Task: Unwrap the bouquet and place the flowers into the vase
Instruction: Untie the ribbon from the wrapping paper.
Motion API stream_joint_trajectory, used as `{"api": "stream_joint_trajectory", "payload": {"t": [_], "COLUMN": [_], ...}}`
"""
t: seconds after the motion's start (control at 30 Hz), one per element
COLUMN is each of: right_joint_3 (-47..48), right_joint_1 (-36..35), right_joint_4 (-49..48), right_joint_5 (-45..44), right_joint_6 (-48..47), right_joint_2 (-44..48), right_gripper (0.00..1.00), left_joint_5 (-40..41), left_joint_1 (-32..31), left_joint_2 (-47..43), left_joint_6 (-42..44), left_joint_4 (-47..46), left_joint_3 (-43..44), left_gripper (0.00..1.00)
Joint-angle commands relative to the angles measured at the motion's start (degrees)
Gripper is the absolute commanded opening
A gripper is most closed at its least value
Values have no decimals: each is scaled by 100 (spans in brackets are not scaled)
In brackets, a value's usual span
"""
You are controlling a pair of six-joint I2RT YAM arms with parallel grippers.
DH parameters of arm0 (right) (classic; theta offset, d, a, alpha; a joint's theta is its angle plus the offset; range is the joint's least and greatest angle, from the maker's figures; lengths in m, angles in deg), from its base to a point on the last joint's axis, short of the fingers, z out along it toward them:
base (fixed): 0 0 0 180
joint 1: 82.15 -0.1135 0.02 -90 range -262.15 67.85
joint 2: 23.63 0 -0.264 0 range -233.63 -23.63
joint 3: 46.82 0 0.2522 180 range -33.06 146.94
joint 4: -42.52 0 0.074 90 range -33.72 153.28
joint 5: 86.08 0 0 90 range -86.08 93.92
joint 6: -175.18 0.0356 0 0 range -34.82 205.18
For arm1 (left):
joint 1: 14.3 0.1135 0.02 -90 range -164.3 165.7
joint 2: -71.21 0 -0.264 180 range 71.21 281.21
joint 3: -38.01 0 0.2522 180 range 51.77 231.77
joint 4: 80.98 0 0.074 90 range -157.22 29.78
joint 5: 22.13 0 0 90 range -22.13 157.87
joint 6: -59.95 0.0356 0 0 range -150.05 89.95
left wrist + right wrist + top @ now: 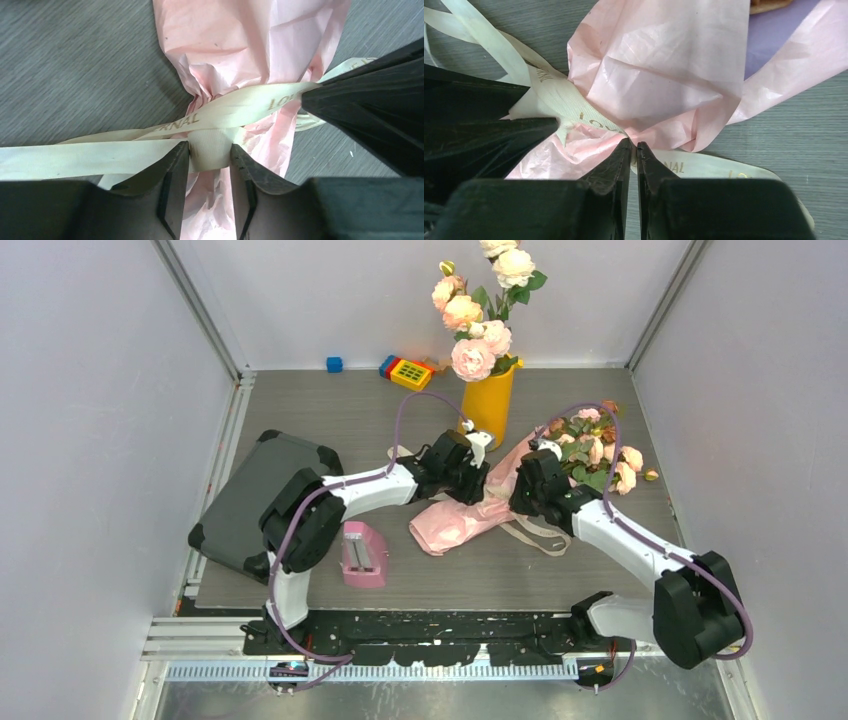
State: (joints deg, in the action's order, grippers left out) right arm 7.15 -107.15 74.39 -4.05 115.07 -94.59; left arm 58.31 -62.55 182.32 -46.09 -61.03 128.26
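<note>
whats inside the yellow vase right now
A bunch of large pale pink and cream roses stands in the vase. Its opaque wall hides their stems and anything else inside.

Pink paper-wrapped bouquet (468, 516) on its side, near upright yellow vase (489, 406)

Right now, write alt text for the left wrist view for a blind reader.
The left gripper is closing on the knot of the beige ribbon tied round the bouquet, which is wrapped in crinkled pink paper. At right, the right gripper pinches the same ribbon; a grey table lies beneath.
</note>
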Motion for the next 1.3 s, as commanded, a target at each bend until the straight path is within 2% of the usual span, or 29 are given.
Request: {"api": "stream_joint_trajectory", "payload": {"t": [0.0, 0.03, 0.23, 0.37, 0.43, 0.9, 1.27], "right_joint_3": [-20, -16, 35, 222, 344, 1225, 1242], "right_joint_1": [3, 3, 8, 3, 3, 6, 9], "right_joint_4": [105, 149, 687, 1469, 1848, 3762, 5576], "right_joint_5": [-241, -282, -677, -1359, -1806, -4596, -6145], "right_joint_6": [30, 46, 230, 509, 704, 1823, 3829], "right_joint_2": [476, 525, 1115, 1621, 2011, 4217, 5414], "right_gripper": [12, 8, 1, 0, 0, 0, 0], "left_joint_5": [439, 453, 371, 262, 252, 22, 273], "left_joint_1": [21, 32, 197, 470, 674, 2194, 2947], "left_joint_2": [-412, -446, -740, -979, -1084, -1408, -1220], "left_joint_6": [-82, -122, -409, -596, -637, -579, -552], "left_joint_4": [-86, -121, -373, -495, -523, -286, -189], "left_joint_3": [108, 93, -144, -366, -477, -880, -787], "left_gripper": [35, 34, 24, 10, 7, 5, 4]}}
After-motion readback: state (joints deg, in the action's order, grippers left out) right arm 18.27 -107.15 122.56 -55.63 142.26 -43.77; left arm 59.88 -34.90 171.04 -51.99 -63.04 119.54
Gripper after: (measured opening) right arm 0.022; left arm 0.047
